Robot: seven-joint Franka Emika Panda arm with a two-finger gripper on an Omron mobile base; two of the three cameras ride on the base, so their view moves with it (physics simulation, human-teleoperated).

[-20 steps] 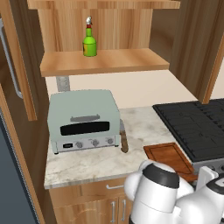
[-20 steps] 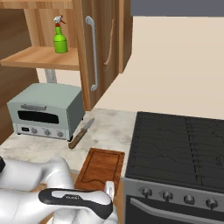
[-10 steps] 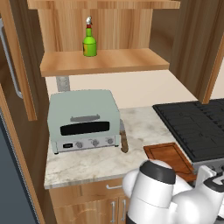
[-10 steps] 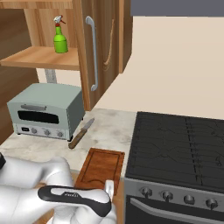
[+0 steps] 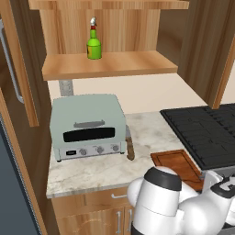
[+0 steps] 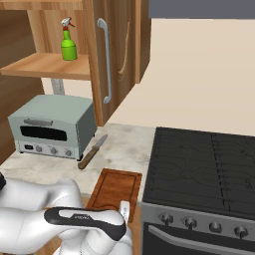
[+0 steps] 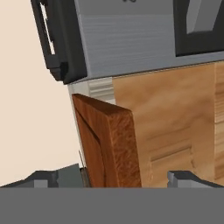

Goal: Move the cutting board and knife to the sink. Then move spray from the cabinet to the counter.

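We are watching the claw (image 7: 122, 178) standing wide open, holding nothing, with 1 near edge of the cutting board (image 7: 111, 144) rising between its 2 finger tips in the hand view

- Over the last second the arm is creeping only slightly; the forearm joints are shifting a little in both base views, while the jaws are staying at the same wide spread
- The board (image 6: 115, 188), the knife (image 6: 92, 153) and the spray (image 6: 68, 42) are lying exactly where they were; nothing is being lifted yet
- The board is lying flat on the counter (image 6: 50, 167), right at the claw and overhanging toward it, just beside the stove (image 6: 199, 164)
- The knife is lying beyond the claw, past the board's far end, next to the toaster oven (image 6: 50, 127)
- The spray is standing well above and beyond the claw, on the open shelf of the cabinet (image 6: 119, 50)

We are judging this as the last lining-up before the pinch on the board's edge; the carry to the sink is not yet starting, and the knife and spray steps are waiting
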